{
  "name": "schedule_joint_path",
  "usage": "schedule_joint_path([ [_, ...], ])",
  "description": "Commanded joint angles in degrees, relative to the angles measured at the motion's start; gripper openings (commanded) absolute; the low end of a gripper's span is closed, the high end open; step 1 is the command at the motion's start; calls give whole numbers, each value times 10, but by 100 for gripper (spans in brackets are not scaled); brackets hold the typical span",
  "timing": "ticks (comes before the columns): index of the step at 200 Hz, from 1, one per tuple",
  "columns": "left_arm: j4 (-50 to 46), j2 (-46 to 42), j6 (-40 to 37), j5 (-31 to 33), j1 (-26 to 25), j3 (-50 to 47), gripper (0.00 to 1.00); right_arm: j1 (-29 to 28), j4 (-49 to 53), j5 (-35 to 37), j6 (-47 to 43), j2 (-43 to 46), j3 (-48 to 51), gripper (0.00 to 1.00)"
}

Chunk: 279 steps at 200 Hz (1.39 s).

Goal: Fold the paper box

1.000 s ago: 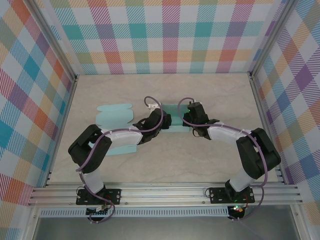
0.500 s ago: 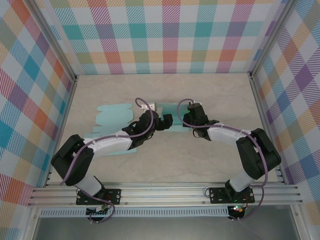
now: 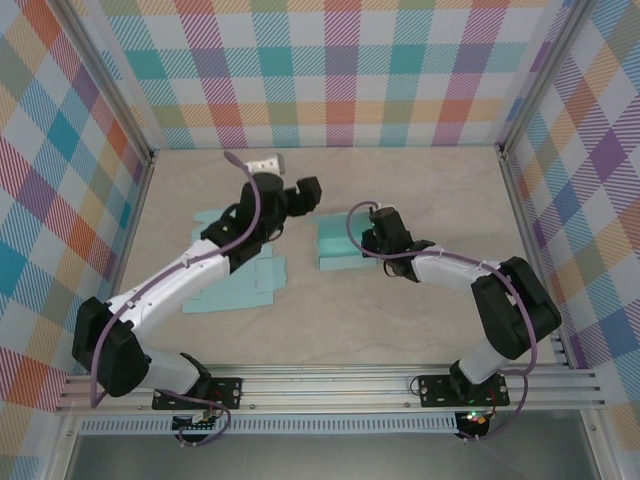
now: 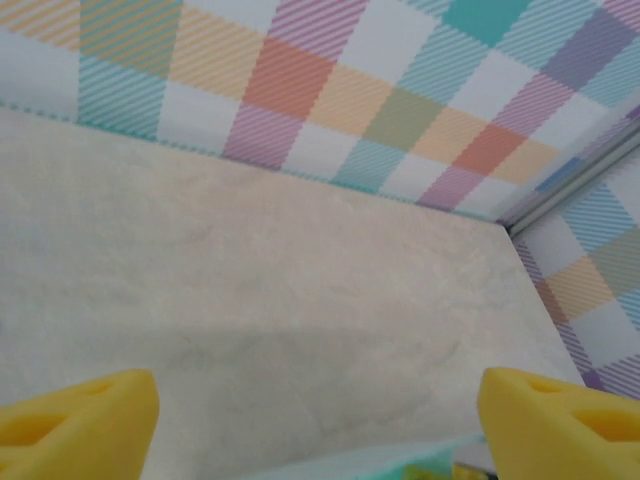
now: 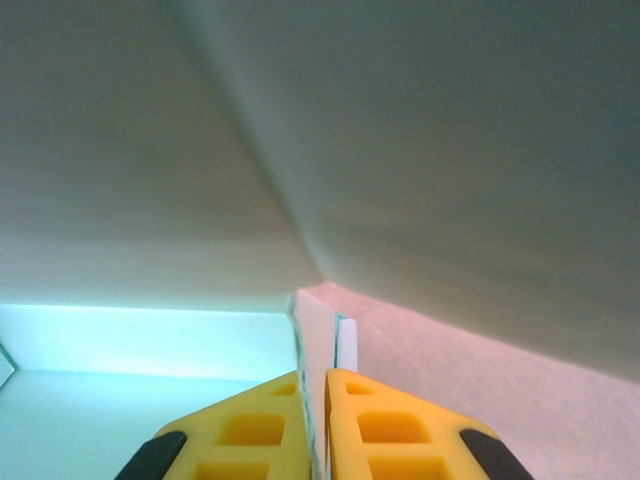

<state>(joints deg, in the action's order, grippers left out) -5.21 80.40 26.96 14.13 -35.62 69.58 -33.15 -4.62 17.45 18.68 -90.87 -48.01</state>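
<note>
Overhead view: two robot arms w/ bases at bottom of frame, on a pale marbled table boxed in by pastel plaid walls. The paper box, light teal & part-folded, sits just right of frame centre.

The right gripper is at the box's right edge, approx mid-frame. In the right wrist view its two yellow fingers sit at bottom centre, pressed nearly together & pinching a thin upright wall of the box. Teal box surface shows at lower left. The pale panels across the top are blurred.

The left arm reaches diagonally from lower left to upper centre. The left gripper sits up & left of the box in frame, apart from it, over bare table. In the left wrist view its yellow fingertips sit in the bottom L & R corners, spread wide w/ nothing betw. them: open & empty.

A flat teal sheet lies left of centre, partly under the left arm, w/ a gap betw. it & the box.
</note>
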Motion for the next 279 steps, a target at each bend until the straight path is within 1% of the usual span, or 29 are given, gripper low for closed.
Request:
schedule_joint_path([
  [1, -75, 54, -25, -72, 23, 54, 75, -9, 17, 13, -25, 5, -11, 12],
  [18, -87, 102, -23, -97, 33, 96, 67, -12, 14, 17, -33, 9, -8, 13],
  [42, -91, 163, -5, -155, 40, 143, 49, -17, 7, 24, -45, 14, -2, 13],
  [77, -84, 222, 27, -233, 40, 174, 39, -25, -11, 39, -65, 24, 16, 15],
  [104, -81, 241, 38, -254, 30, 166, 33, -27, -34, 43, -75, 39, 40, 16],
  [127, -81, 240, 40, -250, 14, 147, 31, -28, -41, 46, -76, 55, 57, 18],
  [152, -75, 232, 47, -247, 3, 122, 29, -29, -44, 47, -71, 71, 75, 23],
  [212, -81, 215, 50, -228, -25, 93, 28, -30, -28, 46, -56, 125, 112, 35],
  [229, -82, 212, 49, -223, -30, 86, 28, -30, -6, 49, -49, 158, 123, 37],
  [256, -81, 216, 51, -233, -38, 76, 27, -30, 57, 68, -34, 216, 125, 42],
  [279, -78, 217, 53, -240, -42, 69, 26, -30, 121, 100, -8, 268, 123, 46],
])
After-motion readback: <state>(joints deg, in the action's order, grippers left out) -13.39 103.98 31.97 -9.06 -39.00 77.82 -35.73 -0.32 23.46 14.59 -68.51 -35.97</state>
